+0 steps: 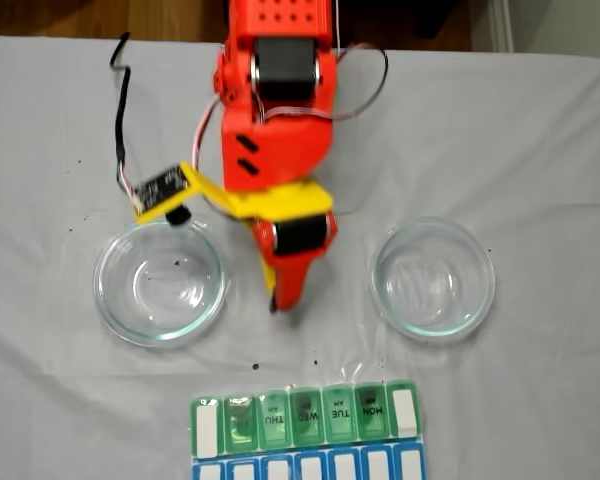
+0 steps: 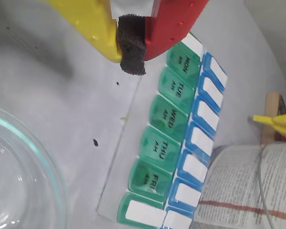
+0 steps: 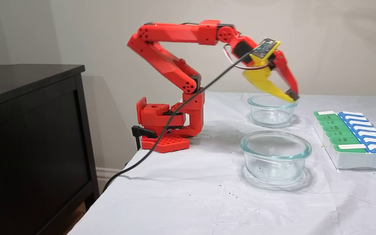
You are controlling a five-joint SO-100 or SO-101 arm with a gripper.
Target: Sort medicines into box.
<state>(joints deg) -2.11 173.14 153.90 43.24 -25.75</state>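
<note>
We see the red and yellow two-finger pincer (image 2: 132, 47) clenched, its 2 tips pressed together on a dark foam pad (image 2: 132, 51) that seems to be its own lining; no ball shows between them, so we judge it carries nothing. It hangs raised above the white cloth-covered table (image 1: 540, 120), tips pointing down and forward.

The flat weekly pill organizer with a translucent green day-labelled row and a blue row (image 1: 305, 418) lies just ahead of the tips in a fixed view, with every green lid shut. In the wrist view the MON cell (image 2: 185, 62) sits nearest the tips, then TUE, WED, THU and FRI running away from them.

2 round clear glass bowls flank the pincer, 1 on the left (image 1: 160, 283) and 1 on the right (image 1: 432, 278) in that fixed view, both looking empty, placed within easy reach either side. We cannot find any red or green medicine balls; perhaps sorting is complete, perhaps unstarted.
</note>
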